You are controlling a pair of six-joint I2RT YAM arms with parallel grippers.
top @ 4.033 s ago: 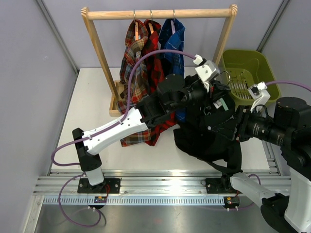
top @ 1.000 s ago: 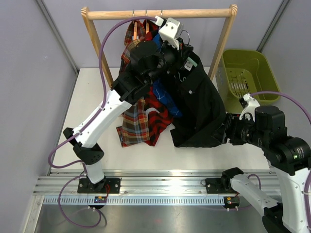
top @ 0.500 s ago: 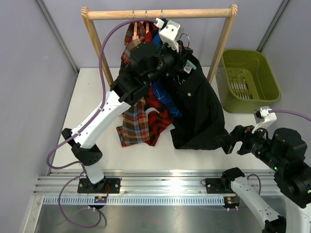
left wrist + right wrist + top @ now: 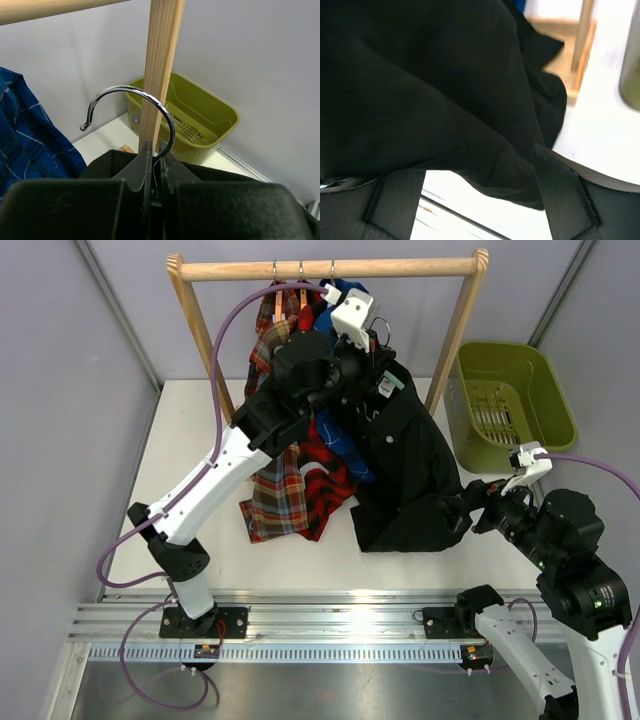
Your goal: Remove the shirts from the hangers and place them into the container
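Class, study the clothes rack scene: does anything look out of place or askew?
Yes. The black shirt is off the rail: its hanger hook points up free, pinched in the shut left jaws, while the other three shirts hang from it.

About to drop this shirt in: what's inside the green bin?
Only the container's bare slatted floor shows. In the left wrist view, the rack post hides one end.

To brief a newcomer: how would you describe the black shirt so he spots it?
Find the wooden rack at the back. Near its right post the left gripper holds a hanger; the black shirt drapes from it, plain where neighbours are checked.
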